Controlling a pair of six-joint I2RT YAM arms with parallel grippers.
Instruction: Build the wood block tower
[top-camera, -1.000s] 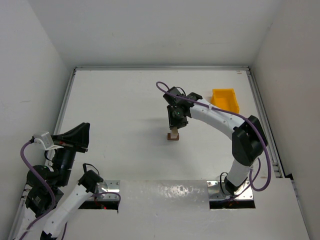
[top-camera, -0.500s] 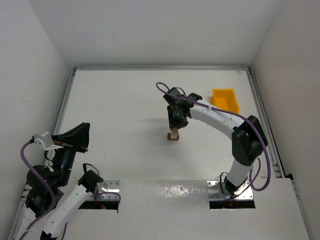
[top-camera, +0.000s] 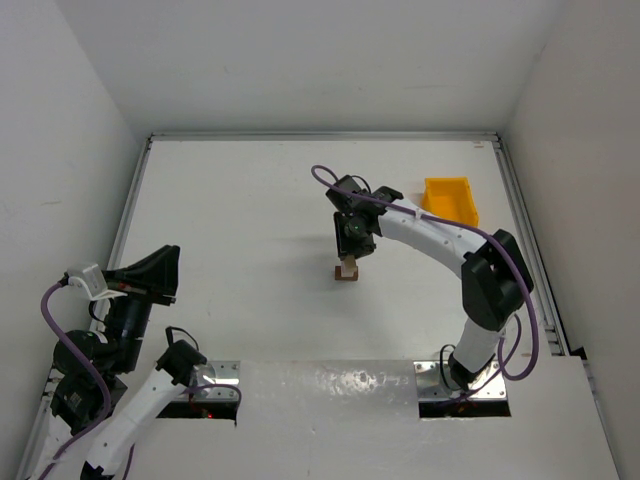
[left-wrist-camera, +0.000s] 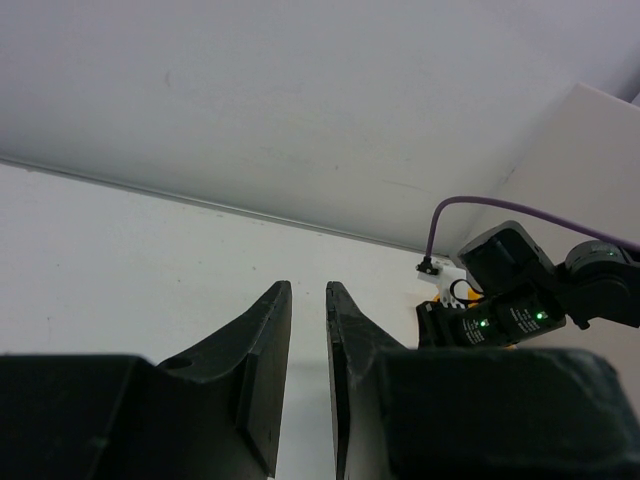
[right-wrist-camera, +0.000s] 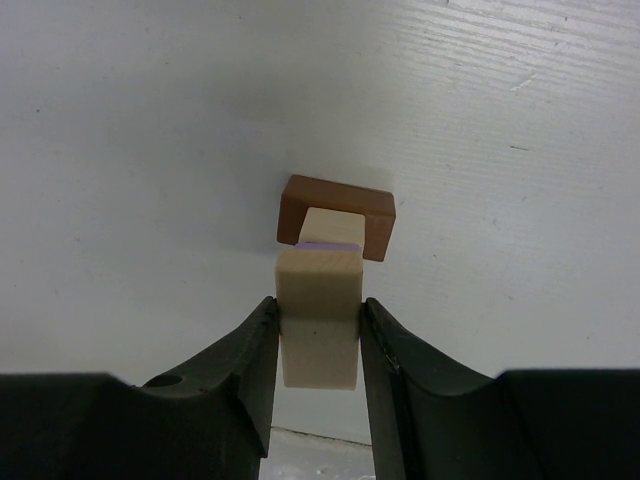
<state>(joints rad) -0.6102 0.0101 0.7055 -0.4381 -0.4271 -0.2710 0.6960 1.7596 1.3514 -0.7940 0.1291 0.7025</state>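
The wood block tower (top-camera: 347, 268) stands near the middle of the table. In the right wrist view it has a dark brown block (right-wrist-camera: 337, 213) at the bottom, a tan block (right-wrist-camera: 335, 226) on that, and a thin purple block (right-wrist-camera: 328, 243) above. A light tan block (right-wrist-camera: 318, 310) sits on top. My right gripper (right-wrist-camera: 318, 305) comes down over the tower (top-camera: 350, 250), with both fingers against the top block's sides. My left gripper (left-wrist-camera: 308, 287) is held up at the near left (top-camera: 170, 272), its fingers a narrow gap apart and holding nothing.
A yellow bin (top-camera: 450, 200) stands at the back right, behind the right arm. White walls close the table on the left, back and right. A raised rail (top-camera: 525, 230) runs along the right edge.
The right arm's elbow has shifted a touch to the left while its gripper stays over the tower. The left arm has not moved.
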